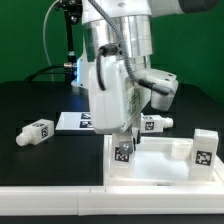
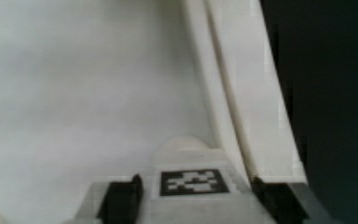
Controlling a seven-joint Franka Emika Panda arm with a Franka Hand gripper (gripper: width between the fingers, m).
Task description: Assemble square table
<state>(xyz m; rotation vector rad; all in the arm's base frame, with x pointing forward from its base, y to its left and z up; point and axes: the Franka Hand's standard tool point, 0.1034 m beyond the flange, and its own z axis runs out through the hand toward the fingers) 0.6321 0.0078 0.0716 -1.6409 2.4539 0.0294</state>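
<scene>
The square table top [image 1: 152, 172] is a white tray lying at the front, toward the exterior view's right. My gripper [image 1: 123, 142] is shut on a white leg [image 1: 123, 154] with a tag and holds it upright over the top's near-left corner region. In the wrist view the leg [image 2: 194, 178] sits between my dark fingers [image 2: 115, 202], with the top's flat surface [image 2: 87, 90] and its raised rim [image 2: 229, 90] below. A second leg [image 1: 204, 150] stands upright at the top's near right corner. Whether the held leg touches the top is hidden.
One loose leg [image 1: 38, 131] lies on the black table at the exterior view's left. Another leg [image 1: 156, 123] lies behind the top, beside the arm. The marker board [image 1: 73, 121] lies flat behind my gripper. A white rail [image 1: 60, 205] runs along the front edge.
</scene>
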